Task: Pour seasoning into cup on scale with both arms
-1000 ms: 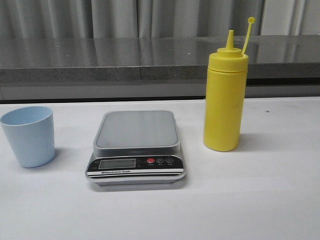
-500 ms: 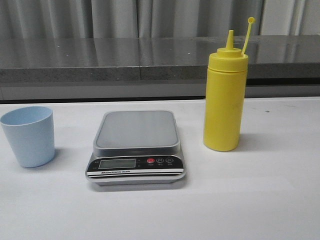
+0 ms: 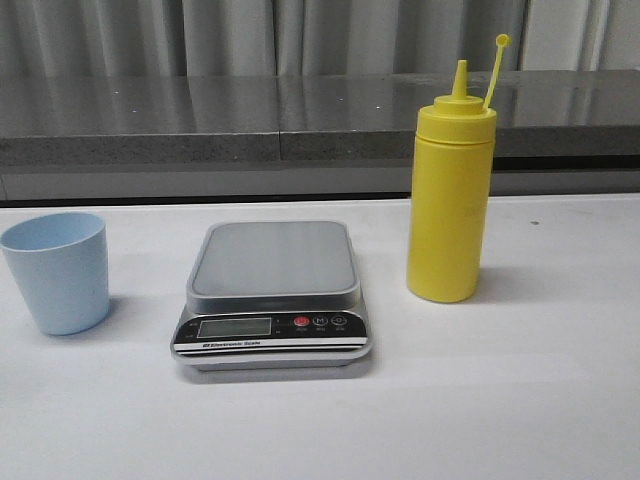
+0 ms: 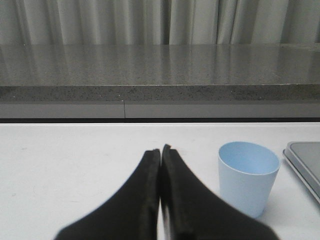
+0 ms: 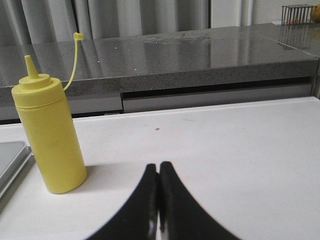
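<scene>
On the white surface (image 3: 520, 400), at 9 o'clock of the scale (image 3: 272, 295), we've got the cup (image 3: 57, 270): light, stiff, probably tippy, so grab mid-wall. Seasoning (image 3: 449, 190) sits at 3 o'clock, squeezy. Both jaws pressed together, holding nothing.

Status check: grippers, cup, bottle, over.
Both grippers shut, empty. Cup off scale, left. Yellow squeeze bottle upright, uncapped. Nothing blocking.

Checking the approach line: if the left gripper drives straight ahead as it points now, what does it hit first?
Likely nothing on the table: the shut left gripper points past the cup, which sits off to one side. Straight on lies bare white table, then the grey ledge. Depth is uncertain.
</scene>
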